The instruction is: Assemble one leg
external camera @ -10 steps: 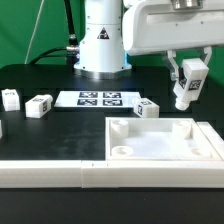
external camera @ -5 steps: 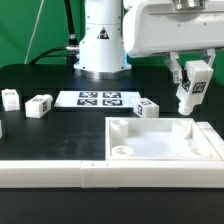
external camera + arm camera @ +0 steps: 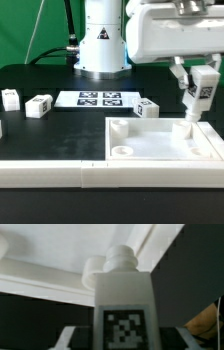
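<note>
My gripper is shut on a leg, a small white block with a black-and-white tag. It holds the leg tilted, peg end down, over the far right corner of the large white panel. In the wrist view the leg fills the middle between my fingers, and its peg points past the right side of a round corner socket of the panel. Whether the peg touches the socket I cannot tell. Three more legs lie on the table: two at the exterior view's left and one behind the panel.
The marker board lies flat in front of the robot base. A long white bar runs across the exterior view, in front of the panel. A white part shows at the exterior view's left edge.
My gripper has moved to the exterior view's right with the leg in it, and the leg's peg end now hangs over the panel's far right corner.
</note>
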